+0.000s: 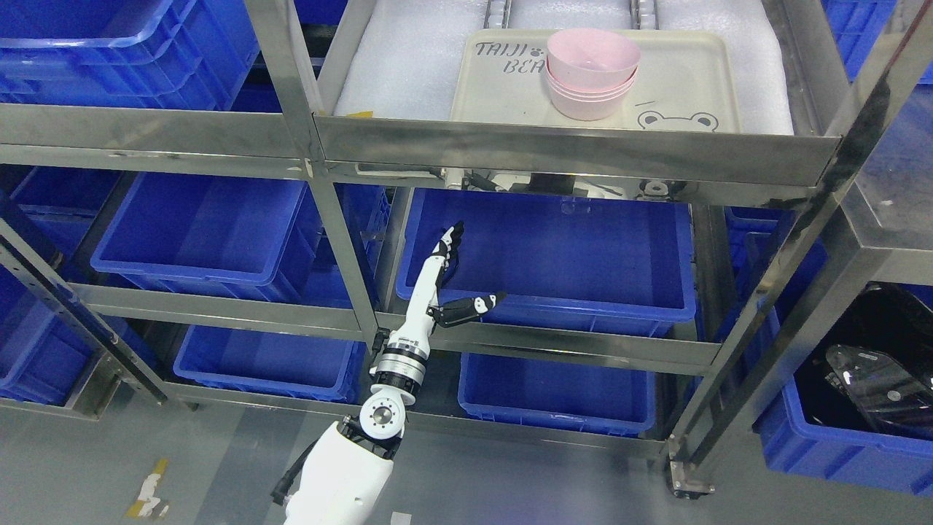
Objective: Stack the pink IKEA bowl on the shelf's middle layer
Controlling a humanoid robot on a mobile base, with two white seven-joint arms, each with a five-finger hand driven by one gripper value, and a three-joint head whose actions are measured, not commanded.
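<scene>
Steel shelf point(568, 149) with blue bins point(554, 255) fills our view. Pink bowls point(592, 73) sit nested on a tray point(678, 80). Our left hand point(453, 273) reaches out below, fingers spread, empty. We judge them light, rigid, slick plastic; grip the top rim.

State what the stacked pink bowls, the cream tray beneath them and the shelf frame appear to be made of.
Stacked pink bowls: probably matte plastic, evenly coloured with thin rims. Cream rectangular tray: likely plastic or melamine, smooth, with a printed bear. Shelf frame: polished metal, seemingly stainless steel, showing mirror-like reflections.
</scene>
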